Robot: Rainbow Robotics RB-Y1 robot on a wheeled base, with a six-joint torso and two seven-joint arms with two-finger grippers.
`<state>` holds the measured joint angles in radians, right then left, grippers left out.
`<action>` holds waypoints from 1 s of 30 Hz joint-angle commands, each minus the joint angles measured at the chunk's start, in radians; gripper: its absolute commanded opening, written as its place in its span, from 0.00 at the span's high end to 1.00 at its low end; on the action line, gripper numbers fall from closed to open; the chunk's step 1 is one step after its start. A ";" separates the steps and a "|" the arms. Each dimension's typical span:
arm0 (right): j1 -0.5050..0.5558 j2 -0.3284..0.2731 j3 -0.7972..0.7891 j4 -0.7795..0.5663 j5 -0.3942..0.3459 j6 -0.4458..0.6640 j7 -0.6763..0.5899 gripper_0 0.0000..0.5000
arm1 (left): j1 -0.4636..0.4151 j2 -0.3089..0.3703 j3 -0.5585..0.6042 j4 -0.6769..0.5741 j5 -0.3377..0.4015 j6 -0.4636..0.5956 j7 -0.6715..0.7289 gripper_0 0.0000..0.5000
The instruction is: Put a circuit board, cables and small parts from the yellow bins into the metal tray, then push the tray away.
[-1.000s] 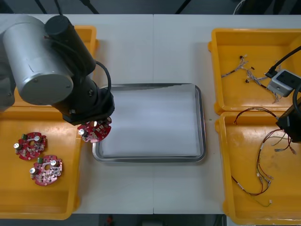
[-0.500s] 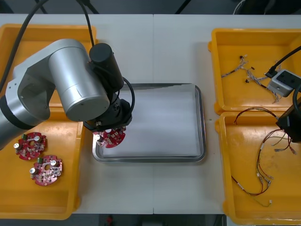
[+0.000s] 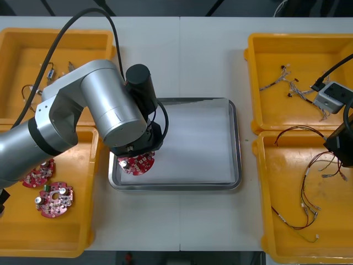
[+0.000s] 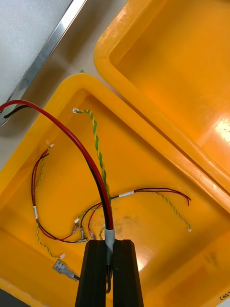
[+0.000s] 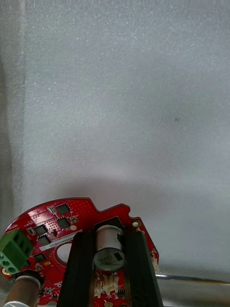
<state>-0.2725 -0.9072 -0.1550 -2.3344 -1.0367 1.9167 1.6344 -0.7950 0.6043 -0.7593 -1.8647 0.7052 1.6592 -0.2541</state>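
A round red circuit board [image 3: 138,163] hangs low over the near left corner of the metal tray [image 3: 236,138], which is white inside. My left gripper [image 3: 134,155] is shut on it; in the left wrist view the fingers [image 5: 81,268] clamp a silver cylinder on the board [image 5: 52,223], with the tray's white floor [image 5: 124,96] beyond. My right gripper [image 4: 109,261] stays over the near right yellow bin [image 4: 158,158], shut on a red and black cable [image 4: 91,163] that arcs toward the tray's edge. That arm [image 3: 339,146] sits at the right edge of the front view.
Two more red boards [image 3: 54,199] [image 3: 37,174] lie in the near left bin [image 3: 55,243]. The far left bin [image 3: 22,49] holds cables and small parts. Thin cables lie in the far right bin [image 3: 287,83], red and yellow cables [image 3: 309,193] in the near right one.
My left arm has carried the board rightward from the near left bin's edge to over the tray's near left corner. The right arm has not moved.
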 commanded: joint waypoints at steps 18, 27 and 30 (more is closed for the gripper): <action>-0.024 -0.039 0.008 -0.005 0.007 0.003 0.013 1.00 | -0.043 -0.032 -0.103 0.053 -0.064 -0.095 0.085 1.00; -0.024 -0.039 0.008 -0.005 0.007 0.003 0.013 1.00 | -0.043 -0.032 -0.103 0.051 -0.062 -0.102 0.093 0.53; -0.024 -0.039 0.008 -0.005 0.007 0.003 0.013 1.00 | -0.043 -0.032 -0.103 0.051 -0.064 -0.104 0.095 0.33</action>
<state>-0.2726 -0.9075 -0.1550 -2.3344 -1.0367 1.9167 1.6344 -0.7958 0.5945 -0.8493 -1.8070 0.6519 1.5671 -0.2269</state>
